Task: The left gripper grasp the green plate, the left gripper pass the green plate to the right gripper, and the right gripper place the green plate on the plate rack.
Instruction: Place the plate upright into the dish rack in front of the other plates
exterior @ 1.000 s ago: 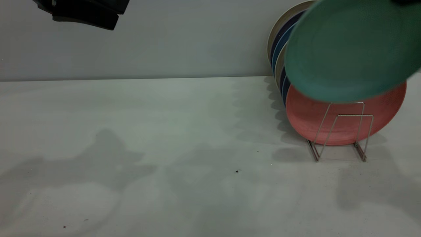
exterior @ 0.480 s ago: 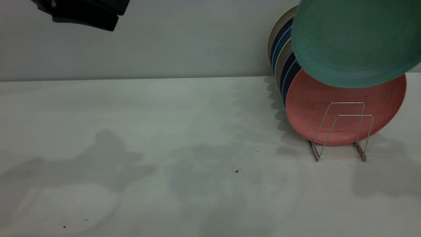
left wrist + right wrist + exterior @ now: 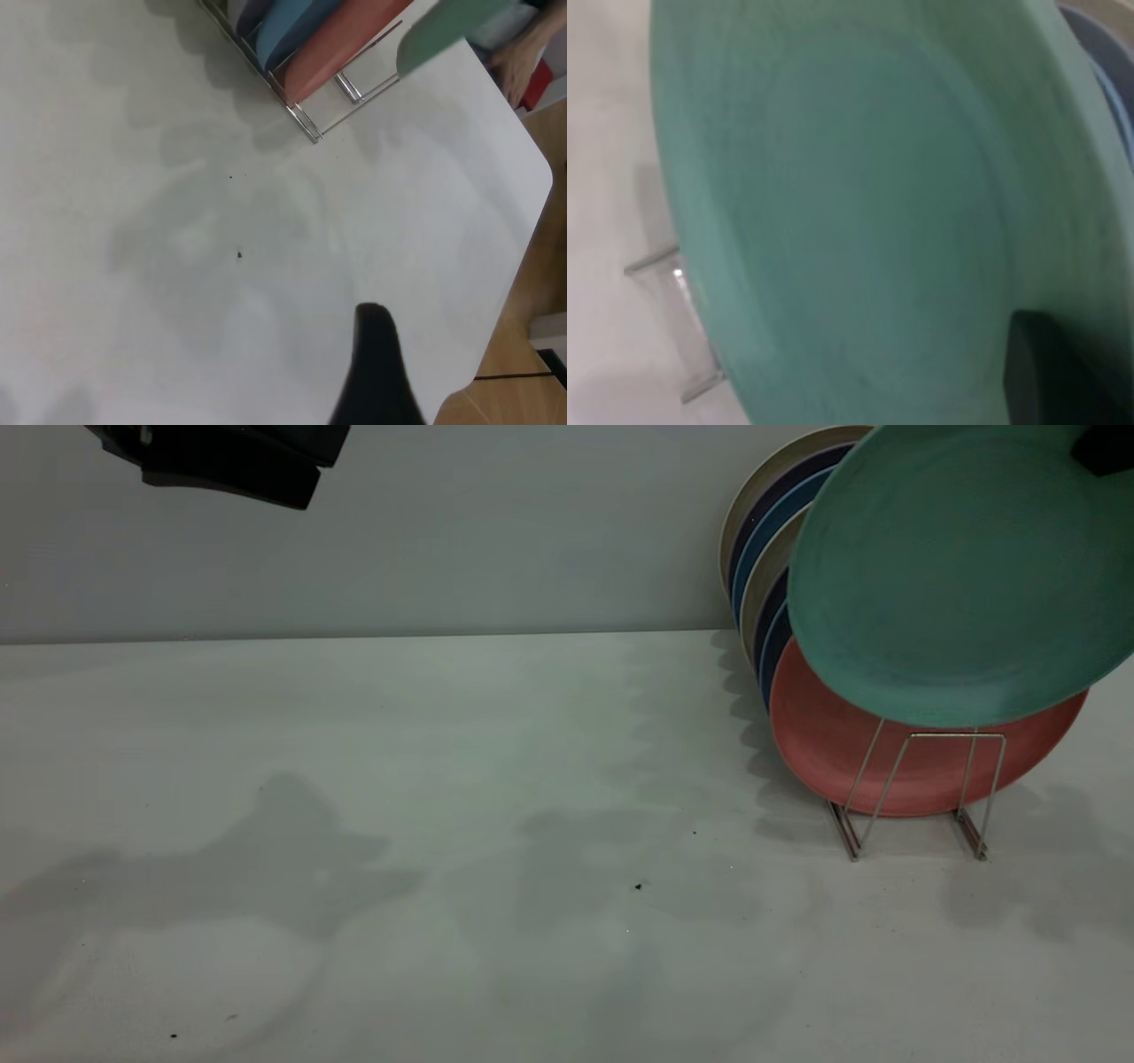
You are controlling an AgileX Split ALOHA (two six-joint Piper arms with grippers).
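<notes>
The green plate (image 3: 957, 576) hangs tilted in the air at the upper right, in front of the stacked plates and just above the plate rack (image 3: 921, 788). Its lower edge overlaps the top of the rack's rear loop. My right gripper (image 3: 1103, 450) is shut on the plate's upper right rim; in the right wrist view one black finger (image 3: 1063, 376) lies on the plate's face (image 3: 850, 204). My left gripper (image 3: 221, 460) is parked high at the upper left, open and empty; one finger (image 3: 376, 372) shows over bare table. The plate's edge (image 3: 447, 31) and the rack (image 3: 306, 124) show there too.
A salmon-pink plate (image 3: 833, 753) stands in the rack behind its front loops. Several blue and cream plates (image 3: 762, 558) stand behind it, near the back wall. The table's rounded corner (image 3: 540, 168) lies past the rack.
The green plate rose half a second ago, then came down and slightly right toward the rack's front loops. The left gripper has not moved.
</notes>
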